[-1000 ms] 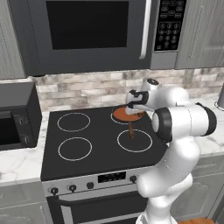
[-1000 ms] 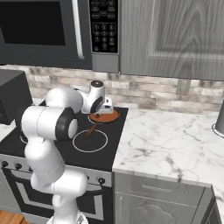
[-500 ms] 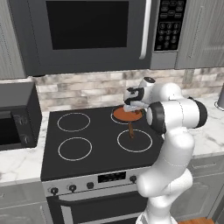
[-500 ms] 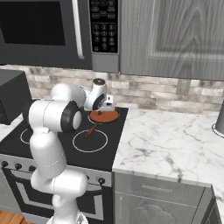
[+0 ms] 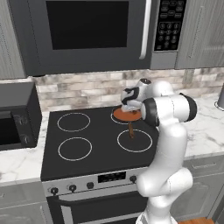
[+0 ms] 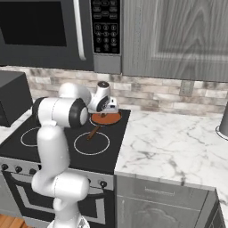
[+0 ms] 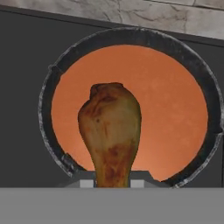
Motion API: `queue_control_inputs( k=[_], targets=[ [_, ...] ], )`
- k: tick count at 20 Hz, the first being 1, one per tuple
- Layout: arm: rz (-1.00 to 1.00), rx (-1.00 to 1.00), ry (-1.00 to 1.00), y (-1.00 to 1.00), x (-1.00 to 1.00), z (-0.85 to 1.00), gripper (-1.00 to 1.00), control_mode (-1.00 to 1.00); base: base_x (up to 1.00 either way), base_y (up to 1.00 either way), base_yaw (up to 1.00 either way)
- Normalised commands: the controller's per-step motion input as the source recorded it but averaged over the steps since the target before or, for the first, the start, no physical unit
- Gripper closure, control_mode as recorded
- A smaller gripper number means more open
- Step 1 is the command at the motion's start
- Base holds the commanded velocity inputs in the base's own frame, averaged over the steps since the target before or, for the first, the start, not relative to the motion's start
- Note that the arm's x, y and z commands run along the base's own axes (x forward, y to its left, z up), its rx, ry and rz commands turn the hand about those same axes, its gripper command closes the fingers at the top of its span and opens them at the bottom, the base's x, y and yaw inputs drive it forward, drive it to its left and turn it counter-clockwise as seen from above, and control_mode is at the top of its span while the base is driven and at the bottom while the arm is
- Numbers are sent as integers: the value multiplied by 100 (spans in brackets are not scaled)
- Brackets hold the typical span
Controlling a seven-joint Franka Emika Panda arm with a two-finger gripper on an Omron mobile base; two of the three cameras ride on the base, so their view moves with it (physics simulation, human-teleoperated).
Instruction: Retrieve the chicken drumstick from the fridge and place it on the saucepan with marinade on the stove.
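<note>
White and bent at the elbow, your arm (image 5: 168,131) holds its gripper (image 5: 129,101) over the saucepan (image 7: 131,105), clamped tight on the drumstick (image 7: 111,131).

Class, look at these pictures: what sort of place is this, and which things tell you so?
A kitchen, rendered: a stove with ring burners, a microwave above it, and marble counter beside it.

white arm bent forward, wrist tilted down, end effector (image 5: 127,105) low, fingers clamped on drumstick (image 7: 110,131)
</note>
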Motion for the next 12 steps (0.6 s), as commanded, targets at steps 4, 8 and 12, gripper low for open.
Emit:
queue_control_inputs(
  k=[4, 8, 12],
  targets=[
    [0, 0, 1, 0, 40, -28, 100, -100, 0, 0, 0],
    [0, 0, 1, 0, 37, -28, 100, -100, 0, 0, 0],
    [0, 0, 0, 0, 38, -22, 100, -100, 0, 0, 0]
  ],
)
